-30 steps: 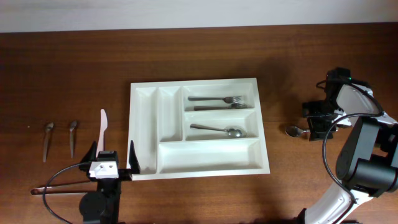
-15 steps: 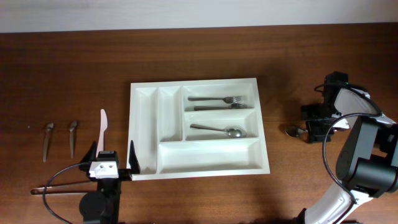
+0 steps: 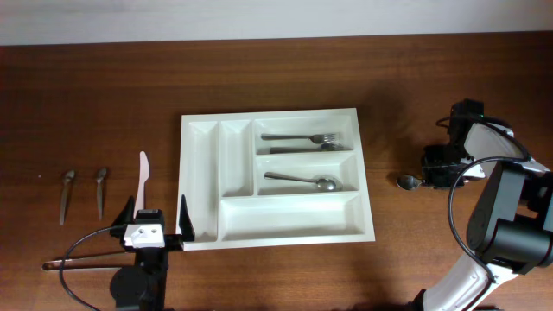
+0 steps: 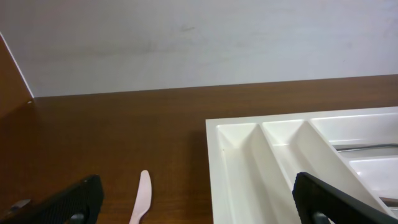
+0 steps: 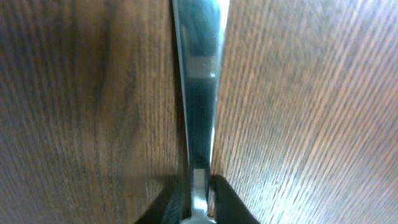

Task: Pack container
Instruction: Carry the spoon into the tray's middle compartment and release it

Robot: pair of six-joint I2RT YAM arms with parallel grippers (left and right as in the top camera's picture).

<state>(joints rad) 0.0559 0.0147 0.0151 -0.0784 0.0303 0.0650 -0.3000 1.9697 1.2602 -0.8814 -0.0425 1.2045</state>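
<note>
- The right gripper (image 3: pixel 430 176) has just closed. A moment ago its fingers stood wide on either side of the spoon (image 3: pixel 408 181) on the right of the table; now the right wrist view shows the dark fingertips (image 5: pixel 166 208) pressed in against both edges of the spoon's handle.
- The spoon has not left the wood — its bowl lies where it lay a second ago, well to the right of the container (image 3: pixel 367 212). So the grasp looks made, but the lift is not yet begun.
- The container sits in the middle of the table. Its far right compartment holds forks (image 3: pixel 304 138), and the one below it holds a packed spoon (image 3: pixel 302 180). The two narrow slots on its left and the wide near compartment are bare.
- The next step, as I judge it, is to raise the spoon and carry it left to the compartment with the packed spoon. The grip is close to the bowl, on the handle's thin neck, so the spoon may swing or slip.
- The left gripper (image 3: pixel 153 214) has not stirred. It hangs at the near left corner of the container with its fingers (image 4: pixel 62 202) as wide apart as they go, holding nothing.
- More is left to pack on the left — a pale knife (image 3: pixel 143 175) just beyond the left gripper, and two small spoons (image 3: pixel 66 192) further left.
</note>
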